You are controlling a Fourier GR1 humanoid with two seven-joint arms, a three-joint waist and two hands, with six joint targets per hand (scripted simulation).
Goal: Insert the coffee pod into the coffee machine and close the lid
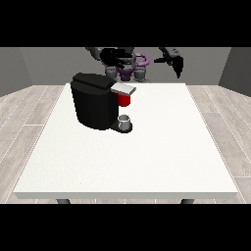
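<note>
The black coffee machine (94, 105) stands on the white table (147, 152), left of its middle. Its silver lid (123, 88) lies nearly level over the brew head. Something red (124, 100) shows just under the lid; I cannot tell whether it is the pod. A small grey cup (125, 121) sits on the machine's drip tray. Both hands hang above the table's far edge, away from the machine. The hand at the view's left (115, 56) is behind the machine with fingers spread. The hand at the view's right (173, 62) has straight fingers pointing down. Neither holds anything.
The robot's torso (128, 68) stands behind the far edge of the table. Bare tabletop stretches to the right of the machine and towards the camera. Wooden floor surrounds the table.
</note>
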